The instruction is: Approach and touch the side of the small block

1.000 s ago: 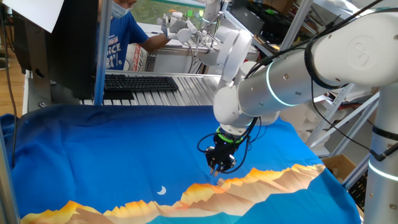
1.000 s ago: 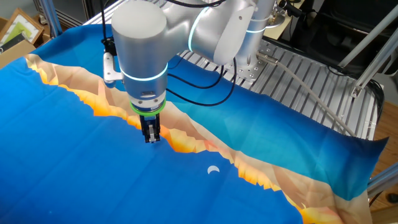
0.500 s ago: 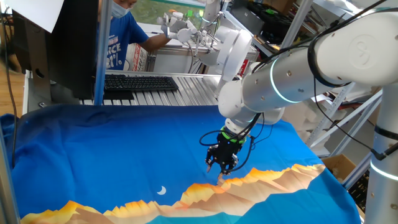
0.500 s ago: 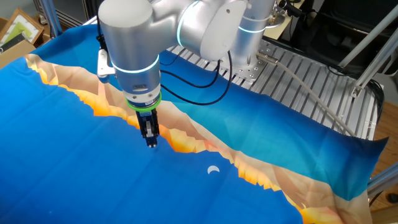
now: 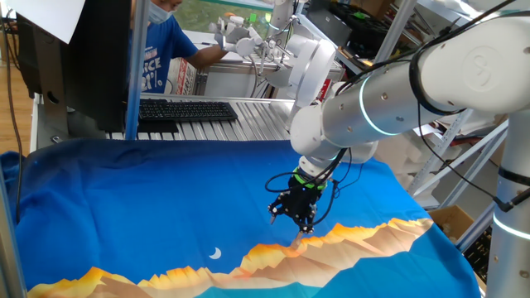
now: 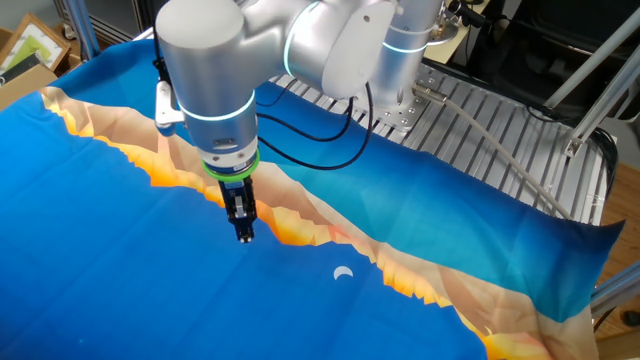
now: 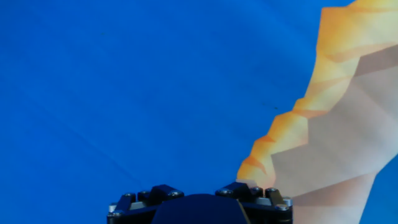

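No small block shows in any view; it is hidden or out of frame. My gripper [image 5: 301, 228] hangs tilted just above the blue cloth [image 5: 149, 199], at the edge of the orange mountain print [image 5: 348, 236]. In the other fixed view the gripper [image 6: 243, 236] points down with its fingers spread apart and nothing between them. The hand view shows only the dark gripper base [image 7: 199, 205], blue cloth and the orange print [image 7: 280, 137]; the fingertips are out of sight there.
A white crescent print [image 5: 214, 253] lies on the cloth to the left of the gripper; it also shows in the other fixed view [image 6: 343, 272]. A keyboard [image 5: 186, 109] and a person [image 5: 166, 50] are behind the table. Metal slats [image 6: 480, 110] border the cloth.
The hand has tilted and risen slightly, staying low over the cloth. The fingers have opened.
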